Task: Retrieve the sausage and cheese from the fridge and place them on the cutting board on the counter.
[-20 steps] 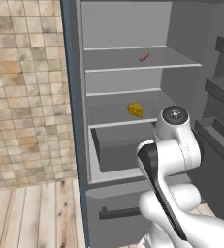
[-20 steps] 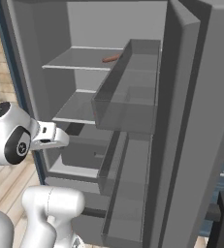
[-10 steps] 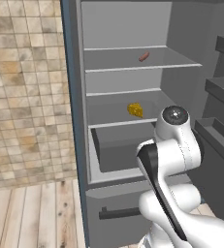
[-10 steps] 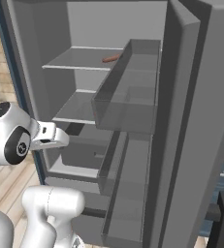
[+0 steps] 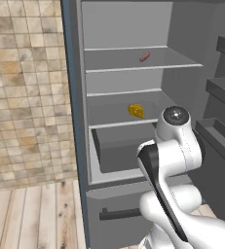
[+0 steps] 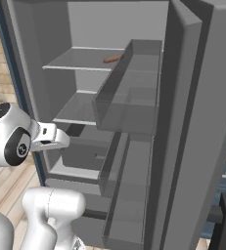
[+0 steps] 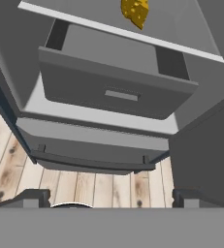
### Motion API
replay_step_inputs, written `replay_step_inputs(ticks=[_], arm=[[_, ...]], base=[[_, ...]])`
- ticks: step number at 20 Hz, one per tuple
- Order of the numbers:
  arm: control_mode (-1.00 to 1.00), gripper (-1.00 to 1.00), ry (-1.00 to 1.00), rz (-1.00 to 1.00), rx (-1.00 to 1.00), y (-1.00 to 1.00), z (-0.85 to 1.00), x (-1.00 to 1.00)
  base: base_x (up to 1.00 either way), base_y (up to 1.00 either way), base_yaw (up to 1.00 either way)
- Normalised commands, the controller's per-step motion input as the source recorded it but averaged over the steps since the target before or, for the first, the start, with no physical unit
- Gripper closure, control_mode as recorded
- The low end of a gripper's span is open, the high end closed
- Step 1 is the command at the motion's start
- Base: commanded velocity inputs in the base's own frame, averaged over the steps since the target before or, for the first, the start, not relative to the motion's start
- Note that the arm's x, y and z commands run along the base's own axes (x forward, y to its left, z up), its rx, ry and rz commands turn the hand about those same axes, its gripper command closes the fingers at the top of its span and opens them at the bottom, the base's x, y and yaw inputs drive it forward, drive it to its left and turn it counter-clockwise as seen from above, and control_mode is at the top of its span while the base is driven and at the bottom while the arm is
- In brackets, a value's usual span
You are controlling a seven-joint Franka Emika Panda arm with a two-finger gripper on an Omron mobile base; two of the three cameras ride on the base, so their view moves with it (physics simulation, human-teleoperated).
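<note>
left base view looks from behind-left, straight into the open fridge (image 5: 133, 97). right base view looks across the fridge's door bins. hand view sits close, angled onto the drawer (image 7: 118, 82); all share it.

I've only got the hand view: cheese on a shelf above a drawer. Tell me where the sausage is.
Observer: The sausage lies on the shelf above the cheese, toward the back, in the left base view.
Operator: Report the fridge door.
Observer: The fridge stands open; its door is swung to the right, with bins on its inner side.
Operator: Give me the gripper's height.
Observer: The right base view shows the hand outside the fridge, level with the drawer, below the cheese shelf.
</note>
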Motion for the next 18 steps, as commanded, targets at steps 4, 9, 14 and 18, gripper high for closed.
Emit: replay_step_inputs(ticks=[4, 9, 14, 18], arm=[[-1.0, -1.0, 0.0, 0.0, 0.0, 0.0, 0.0, 0.0], [-1.0, -1.0, 0.0, 0.0, 0.0, 0.0, 0.0, 0.0], [-1.0, -1.0, 0.0, 0.0, 0.04, -0.18, -0.05, 0.23], [-1.0, -1.0, -0.06, 0.11, 0.19, -0.27, 0.09, 0.7]], base=[[0.0, 0.0, 0.0], [0.0, 0.0, 0.0], [0.0, 0.0, 0.0], [0.0, 0.0, 0.0]])
